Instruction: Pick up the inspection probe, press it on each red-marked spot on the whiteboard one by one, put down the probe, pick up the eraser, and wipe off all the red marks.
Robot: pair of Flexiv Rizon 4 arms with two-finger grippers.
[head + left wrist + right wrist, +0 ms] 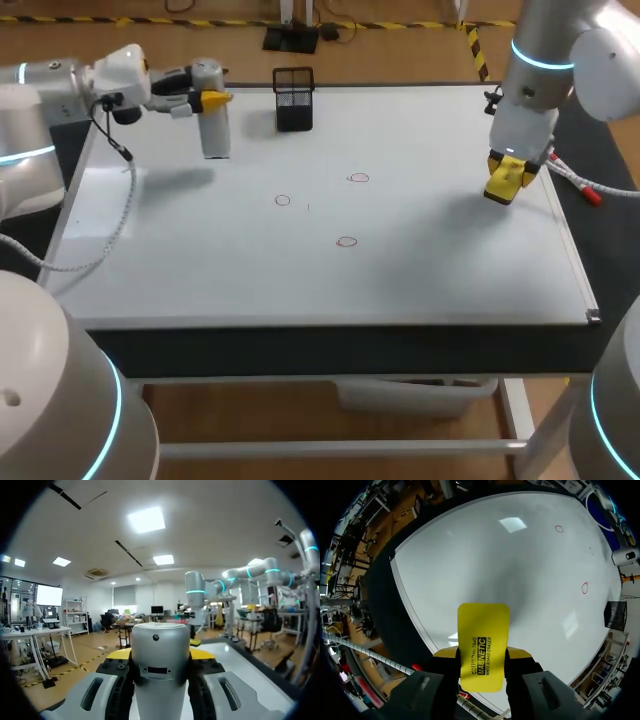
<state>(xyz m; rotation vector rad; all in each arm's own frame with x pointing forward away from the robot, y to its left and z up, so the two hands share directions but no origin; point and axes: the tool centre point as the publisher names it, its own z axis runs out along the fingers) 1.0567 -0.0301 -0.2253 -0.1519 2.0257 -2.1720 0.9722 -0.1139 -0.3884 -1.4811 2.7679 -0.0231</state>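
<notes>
left fingers [202,653] clamp probe [160,665] | right fingers [518,654] clamp eraser [482,645] | step: probably probe set-down | next: release it upright, bring eraser flat onto red marks [358,178]

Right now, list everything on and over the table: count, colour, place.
whiteboard: one, white, covering the tabletop
red circles: three, red outlines, clustered near the board's middle
mesh holder: one, black, at the board's far edge, left of middle
probe: one, silver-grey cylinder, upright in the left gripper near the board's far left corner
eraser: one, yellow, in the right gripper near the board's right edge
left gripper: one, yellow tips, shut on the probe
right gripper: one, yellow tips, shut on the eraser
</notes>
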